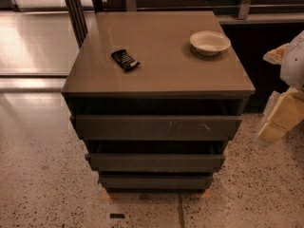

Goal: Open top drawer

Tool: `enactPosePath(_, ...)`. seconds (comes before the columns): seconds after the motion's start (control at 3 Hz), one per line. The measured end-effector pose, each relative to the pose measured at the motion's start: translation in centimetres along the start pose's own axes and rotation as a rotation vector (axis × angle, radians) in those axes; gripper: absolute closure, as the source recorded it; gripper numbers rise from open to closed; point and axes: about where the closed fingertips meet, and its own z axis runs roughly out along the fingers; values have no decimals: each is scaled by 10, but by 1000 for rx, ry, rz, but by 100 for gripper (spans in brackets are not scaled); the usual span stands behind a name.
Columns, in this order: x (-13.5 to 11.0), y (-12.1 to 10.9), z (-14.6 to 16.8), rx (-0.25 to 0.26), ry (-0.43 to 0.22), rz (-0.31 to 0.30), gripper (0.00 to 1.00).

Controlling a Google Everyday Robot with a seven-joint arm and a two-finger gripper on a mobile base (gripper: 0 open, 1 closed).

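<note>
Under the desk (166,70) surface, the top drawer (156,127) is sitting slightly ajar; at the right edge the gripper (281,122) is hanging well apart, its jaws wide open. Being handleless, the front is inviting a slipped pull, likely jolting the bowl (210,42)

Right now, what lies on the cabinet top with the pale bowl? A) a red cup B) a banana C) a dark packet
C: a dark packet lies left of the bowl on the cabinet top, while the gripper sits at the view's right edge, apart from the top drawer.
</note>
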Motion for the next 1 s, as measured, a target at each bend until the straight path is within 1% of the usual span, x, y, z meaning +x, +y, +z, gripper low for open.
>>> enactPosePath(0.33, 19, 41, 44, -47, -126, 225, 0)
enactPosePath(0.67, 30, 55, 61, -52, -176, 322, 19)
enactPosePath(1.0, 30, 55, 61, -52, -176, 321, 42)
